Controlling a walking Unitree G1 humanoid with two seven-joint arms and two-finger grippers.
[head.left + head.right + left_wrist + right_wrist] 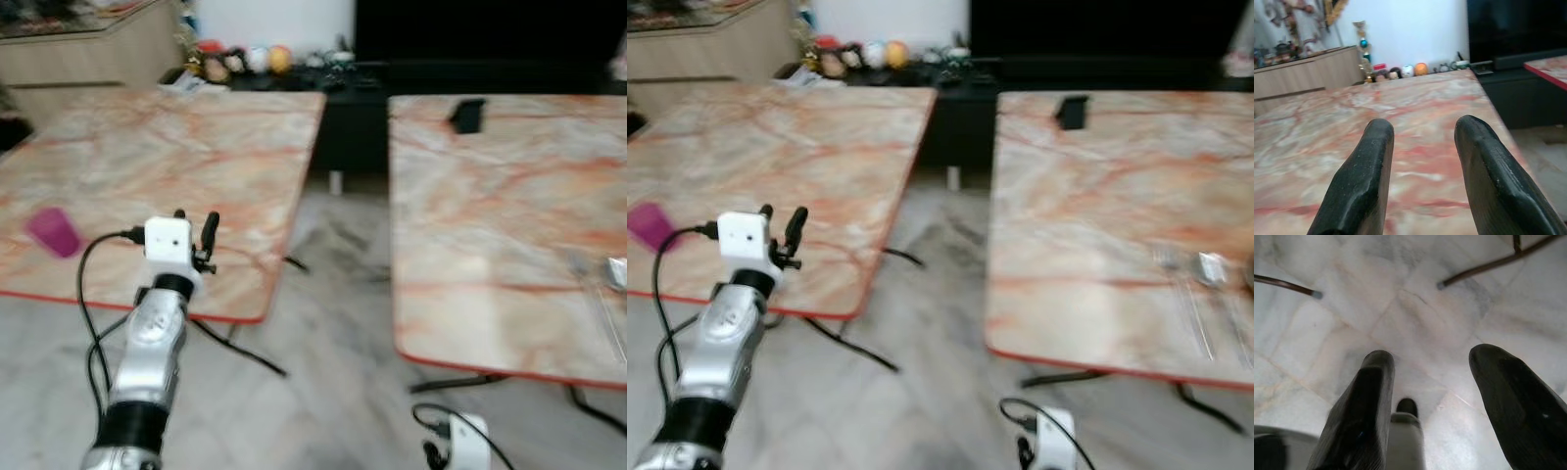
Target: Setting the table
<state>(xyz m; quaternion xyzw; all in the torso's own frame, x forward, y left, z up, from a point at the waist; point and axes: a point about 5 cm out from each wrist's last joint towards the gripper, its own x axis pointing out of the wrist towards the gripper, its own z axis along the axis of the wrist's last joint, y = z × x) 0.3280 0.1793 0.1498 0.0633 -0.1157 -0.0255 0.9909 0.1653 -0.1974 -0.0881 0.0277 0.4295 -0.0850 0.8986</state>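
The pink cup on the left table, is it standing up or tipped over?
Standing up, it seems. The pink cup stands upright on the left table, though the picture is blurry.

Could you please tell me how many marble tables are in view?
2: the left table beneath the raised left pincer, holding a pink cup; the right table carrying cutlery.

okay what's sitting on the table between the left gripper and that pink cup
Nothing. In the left eye view, the stretch of left table between the left gripper and the pink cup is bare marble top.
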